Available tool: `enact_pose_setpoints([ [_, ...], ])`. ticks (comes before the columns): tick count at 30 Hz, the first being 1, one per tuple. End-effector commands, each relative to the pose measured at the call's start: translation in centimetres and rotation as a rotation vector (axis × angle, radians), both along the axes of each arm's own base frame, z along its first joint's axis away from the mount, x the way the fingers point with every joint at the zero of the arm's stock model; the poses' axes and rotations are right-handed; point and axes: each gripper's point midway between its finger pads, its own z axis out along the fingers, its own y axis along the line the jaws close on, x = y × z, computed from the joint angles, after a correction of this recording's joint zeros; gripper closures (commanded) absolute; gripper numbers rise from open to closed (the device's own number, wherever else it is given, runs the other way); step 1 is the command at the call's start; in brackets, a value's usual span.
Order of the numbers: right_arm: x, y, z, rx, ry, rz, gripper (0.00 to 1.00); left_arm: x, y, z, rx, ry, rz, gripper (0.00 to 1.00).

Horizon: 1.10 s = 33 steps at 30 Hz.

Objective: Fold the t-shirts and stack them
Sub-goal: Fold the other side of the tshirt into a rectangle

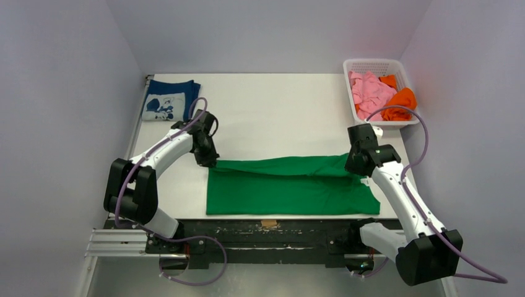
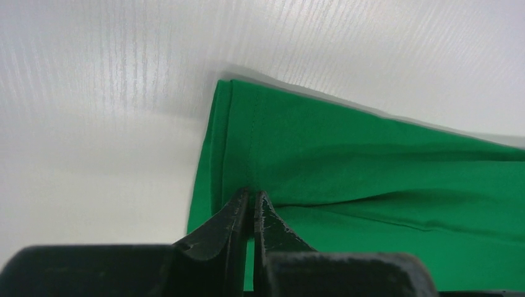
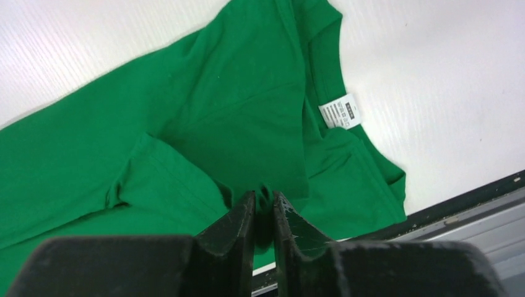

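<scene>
1. White table (image 1: 278, 111) boxed in by plain pale walls; arm bases along the bottom edge of the top view.
2. Left gripper (image 2: 252, 197): fingers nearly together, only a slit between them, and they look to pinch the hem end of the green shirt (image 1: 291, 185). It sits left of centre in the top view.
3. Right gripper (image 3: 264, 204): also nearly closed, with a small nub of green cloth nipped between the tips. It sits right of centre, at the collar end.
4. Green shirt lies across the lower middle of the table. Its far long edge is doubled over towards the near edge, and the white label (image 3: 340, 111) shows at the neck.
5. Navy shirt (image 1: 168, 99) is folded at the upper left. Pink shirt (image 1: 370, 90) and orange shirt (image 1: 402, 99) are heaped in the basket (image 1: 371, 64) at the upper right.
6. Step, as I judge it: a lengthwise fold of the green shirt, partly laid.
7. The next move calls for both grippers to finish opening and let go of the cloth.
8. Hard to tell:
   - how many layers each gripper holds;
   - the near sleeve, which is tucked under;
   - the right gripper's tips, hidden by its own body in the top view.
</scene>
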Motion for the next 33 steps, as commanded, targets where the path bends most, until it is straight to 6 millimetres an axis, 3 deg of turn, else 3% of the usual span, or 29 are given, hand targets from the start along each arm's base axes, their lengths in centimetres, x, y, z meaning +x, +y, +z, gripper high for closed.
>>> enact_pose_setpoints([
  [1,-2.5,0.7,-2.0,0.055,0.101,-0.040,0.82,-0.6,0.5,0.1,0.019,0.001,0.004,0.90],
  [4,-5.4,1.3,-3.5,0.107,0.212,-0.070,0.67,-2.9,1.7,0.3,0.067,0.060,0.028,0.70],
  [7,-7.6,2.0,-3.7,0.168,0.241,-0.091,0.56,-5.5,3.1,1.3,0.113,0.105,0.053,0.49],
  [9,-7.3,2.0,-3.3,0.176,0.190,-0.078,0.45,-6.4,4.2,2.4,0.158,0.097,0.077,0.37],
  [12,-4.9,2.8,-2.0,0.218,0.070,-0.045,0.28,-5.8,4.5,4.5,0.159,0.035,0.087,0.18],
  [15,-1.7,3.9,-1.0,0.251,-0.019,-0.008,0.17,-3.5,1.8,6.5,0.029,-0.052,0.023,0.10],
  [19,2.6,5.9,-1.7,0.300,-0.074,0.082,0.15,-0.2,-4.9,7.9,-0.274,-0.142,-0.126,0.00],
  [22,5.2,6.0,-2.8,0.273,-0.079,0.087,0.14,0.5,-8.1,6.8,-0.376,-0.110,-0.188,0.00],
  [25,7.3,6.7,-4.2,0.290,-0.080,0.104,0.13,0.7,-8.9,4.2,-0.391,-0.027,-0.187,0.00],
  [29,7.9,7.4,-7.4,0.295,0.022,0.130,0.13,-0.1,-8.3,0.7,-0.343,0.072,-0.164,0.00],
  [33,7.1,7.8,-8.9,0.302,0.090,0.164,0.13,-0.9,-6.6,-1.8,-0.248,0.129,-0.125,0.00],
])
